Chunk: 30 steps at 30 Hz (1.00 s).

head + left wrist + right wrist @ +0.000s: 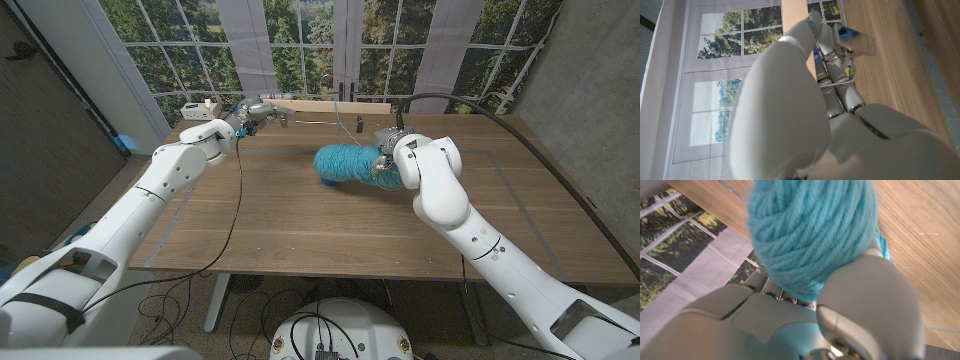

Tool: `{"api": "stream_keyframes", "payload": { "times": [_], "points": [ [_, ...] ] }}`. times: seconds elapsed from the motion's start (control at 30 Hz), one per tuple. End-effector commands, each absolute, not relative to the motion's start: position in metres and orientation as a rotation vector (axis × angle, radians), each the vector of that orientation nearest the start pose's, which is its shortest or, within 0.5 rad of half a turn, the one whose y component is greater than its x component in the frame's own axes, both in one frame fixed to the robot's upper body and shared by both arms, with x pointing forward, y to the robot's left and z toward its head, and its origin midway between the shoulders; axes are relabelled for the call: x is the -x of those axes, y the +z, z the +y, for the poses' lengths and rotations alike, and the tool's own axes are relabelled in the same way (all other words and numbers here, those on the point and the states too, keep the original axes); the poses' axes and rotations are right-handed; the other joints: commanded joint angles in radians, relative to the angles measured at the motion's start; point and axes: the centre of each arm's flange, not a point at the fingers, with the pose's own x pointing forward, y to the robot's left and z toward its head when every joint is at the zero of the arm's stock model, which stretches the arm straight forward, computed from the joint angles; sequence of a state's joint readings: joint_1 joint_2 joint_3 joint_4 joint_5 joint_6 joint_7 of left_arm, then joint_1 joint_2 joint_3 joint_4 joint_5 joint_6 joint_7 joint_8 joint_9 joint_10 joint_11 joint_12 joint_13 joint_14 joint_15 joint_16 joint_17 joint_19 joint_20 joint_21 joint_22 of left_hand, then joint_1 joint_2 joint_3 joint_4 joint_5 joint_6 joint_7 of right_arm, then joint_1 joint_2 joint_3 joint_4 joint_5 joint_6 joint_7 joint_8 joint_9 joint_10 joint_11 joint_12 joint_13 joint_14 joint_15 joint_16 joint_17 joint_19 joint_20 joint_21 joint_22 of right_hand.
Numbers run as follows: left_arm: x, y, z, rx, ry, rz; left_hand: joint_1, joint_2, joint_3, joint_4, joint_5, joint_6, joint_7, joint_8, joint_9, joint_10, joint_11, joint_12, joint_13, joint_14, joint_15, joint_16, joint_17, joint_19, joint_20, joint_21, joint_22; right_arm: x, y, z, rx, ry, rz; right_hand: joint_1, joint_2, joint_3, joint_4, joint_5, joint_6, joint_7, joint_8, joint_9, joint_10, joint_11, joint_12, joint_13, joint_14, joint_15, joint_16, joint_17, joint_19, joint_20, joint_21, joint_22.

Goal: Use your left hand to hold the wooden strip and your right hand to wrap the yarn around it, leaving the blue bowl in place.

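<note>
Right hand (385, 163): holds the yarn ball (345, 162) at desk (300, 220) centre. Left hand (252, 112): grips the wooden strip (325, 107) at 11 o'clock, far edge. Blue bowl: hidden under yarn, likely. Advice: keep strip steady, strand taut while circling.

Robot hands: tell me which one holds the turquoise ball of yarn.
The right robot hand holds the turquoise ball of yarn mid-table; the left robot hand grips the long wooden strip instead.
</note>
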<state>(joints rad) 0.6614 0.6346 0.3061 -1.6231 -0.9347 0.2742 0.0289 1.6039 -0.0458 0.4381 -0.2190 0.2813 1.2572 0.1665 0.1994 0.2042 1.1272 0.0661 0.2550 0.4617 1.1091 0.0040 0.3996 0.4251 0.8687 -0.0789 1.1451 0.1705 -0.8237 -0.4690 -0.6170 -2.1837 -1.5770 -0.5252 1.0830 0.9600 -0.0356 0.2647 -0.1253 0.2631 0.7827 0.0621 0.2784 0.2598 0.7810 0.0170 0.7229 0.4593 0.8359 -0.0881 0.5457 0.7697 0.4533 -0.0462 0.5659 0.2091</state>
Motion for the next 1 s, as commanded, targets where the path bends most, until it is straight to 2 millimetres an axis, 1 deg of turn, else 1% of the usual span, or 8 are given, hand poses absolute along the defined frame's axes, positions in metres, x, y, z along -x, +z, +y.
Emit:
{"api": "stream_keyframes", "payload": {
  "times": [0.03, 0.27, 0.6, 0.83, 0.9, 0.93, 0.97, 1.0],
  "points": [
    [-0.601, 0.130, 0.274, 0.144, -0.366, -0.483, 0.000, 0.013, 0.056, 0.046, 0.005, 0.010, 0.009, -0.002, 0.003, -0.001, -0.003, -0.003, 0.003, 0.107, -0.094, 0.002, 0.001, 0.046, -0.105, 0.008, 0.002, -0.519, 0.056, -0.163, 1.719, -0.132, -0.030, 0.182, 0.176, 0.087, 0.090, 0.007, 0.223, -0.207, -0.004, 0.001, 0.133, -0.128, 0.004, 0.017, 0.017, -0.136, 0.000, 0.006, 0.000, -0.058, 0.009, -0.001],
    [-0.586, 0.147, 0.272, 0.139, -0.355, -0.543, -0.001, 0.014, 0.057, 0.047, 0.007, 0.009, 0.010, -0.003, 0.003, -0.002, -0.003, -0.003, 0.006, 0.106, -0.094, 0.000, -0.001, 0.046, -0.105, 0.008, 0.002, -0.525, 0.059, -0.171, 1.691, -0.139, -0.044, 0.183, 0.177, 0.083, 0.090, 0.009, 0.224, -0.207, -0.006, 0.000, 0.134, -0.123, 0.003, 0.018, 0.020, -0.135, 0.000, 0.009, 0.000, -0.058, 0.011, -0.002],
    [-0.569, 0.175, 0.262, 0.087, -0.361, -0.579, -0.002, 0.013, 0.060, 0.046, 0.010, 0.006, 0.012, -0.003, 0.003, -0.001, -0.001, -0.005, 0.006, 0.103, -0.095, -0.003, -0.002, 0.043, -0.105, 0.006, 0.001, -0.526, 0.061, -0.167, 1.686, -0.134, -0.085, 0.183, 0.179, 0.078, 0.092, 0.012, 0.224, -0.206, -0.009, -0.001, 0.136, -0.124, 0.002, 0.019, 0.021, -0.134, -0.003, 0.013, -0.001, -0.058, 0.015, -0.003],
    [-0.564, 0.177, 0.252, 0.104, -0.388, -0.577, -0.003, 0.012, 0.061, 0.046, 0.012, 0.006, 0.009, -0.003, 0.003, -0.002, -0.001, -0.007, 0.006, 0.105, -0.094, -0.006, -0.007, 0.045, -0.105, 0.007, 0.002, -0.531, 0.064, -0.171, 1.669, -0.165, -0.108, 0.183, 0.180, 0.074, 0.092, 0.014, 0.226, -0.206, -0.011, -0.003, 0.138, -0.128, 0.002, 0.021, 0.021, -0.134, -0.005, 0.015, -0.001, -0.059, 0.018, -0.003],
    [-0.562, 0.178, 0.251, 0.086, -0.386, -0.579, -0.004, 0.012, 0.061, 0.046, 0.013, 0.005, 0.008, -0.004, 0.003, -0.001, -0.002, -0.008, 0.004, 0.104, -0.094, -0.007, -0.008, 0.045, -0.104, 0.008, 0.002, -0.535, 0.066, -0.176, 1.662, -0.186, -0.103, 0.183, 0.181, 0.073, 0.092, 0.015, 0.226, -0.206, -0.012, -0.002, 0.138, -0.129, 0.001, 0.021, 0.022, -0.134, -0.006, 0.016, -0.001, -0.059, 0.019, -0.004],
    [-0.560, 0.178, 0.251, 0.084, -0.394, -0.578, -0.005, 0.012, 0.061, 0.046, 0.013, 0.005, 0.010, -0.004, 0.003, -0.002, -0.001, -0.009, 0.005, 0.105, -0.094, -0.007, -0.009, 0.046, -0.104, 0.008, 0.002, -0.540, 0.069, -0.182, 1.648, -0.203, -0.095, 0.184, 0.181, 0.072, 0.092, 0.015, 0.227, -0.206, -0.012, -0.003, 0.137, -0.129, 0.001, 0.022, 0.022, -0.134, -0.006, 0.017, -0.002, -0.059, 0.019, -0.004],
    [-0.560, 0.178, 0.251, 0.084, -0.395, -0.577, -0.005, 0.012, 0.061, 0.046, 0.013, 0.005, 0.010, -0.004, 0.003, -0.002, -0.001, -0.008, 0.006, 0.107, -0.093, -0.006, -0.009, 0.046, -0.105, 0.008, 0.002, -0.540, 0.069, -0.182, 1.648, -0.203, -0.096, 0.183, 0.180, 0.071, 0.092, 0.015, 0.227, -0.206, -0.012, -0.002, 0.138, -0.129, 0.001, 0.022, 0.022, -0.134, -0.006, 0.017, -0.002, -0.059, 0.019, -0.004],
    [-0.558, 0.176, 0.252, 0.091, -0.397, -0.576, -0.005, 0.012, 0.061, 0.046, 0.014, 0.005, 0.009, -0.004, 0.003, -0.002, 0.000, -0.008, 0.007, 0.106, -0.095, -0.006, -0.009, 0.046, -0.105, 0.009, 0.002, -0.544, 0.072, -0.190, 1.629, -0.224, -0.088, 0.184, 0.180, 0.070, 0.092, 0.016, 0.228, -0.207, -0.012, -0.002, 0.139, -0.127, 0.001, 0.022, 0.023, -0.135, -0.007, 0.018, -0.002, -0.059, 0.020, -0.004]
  ]
}}
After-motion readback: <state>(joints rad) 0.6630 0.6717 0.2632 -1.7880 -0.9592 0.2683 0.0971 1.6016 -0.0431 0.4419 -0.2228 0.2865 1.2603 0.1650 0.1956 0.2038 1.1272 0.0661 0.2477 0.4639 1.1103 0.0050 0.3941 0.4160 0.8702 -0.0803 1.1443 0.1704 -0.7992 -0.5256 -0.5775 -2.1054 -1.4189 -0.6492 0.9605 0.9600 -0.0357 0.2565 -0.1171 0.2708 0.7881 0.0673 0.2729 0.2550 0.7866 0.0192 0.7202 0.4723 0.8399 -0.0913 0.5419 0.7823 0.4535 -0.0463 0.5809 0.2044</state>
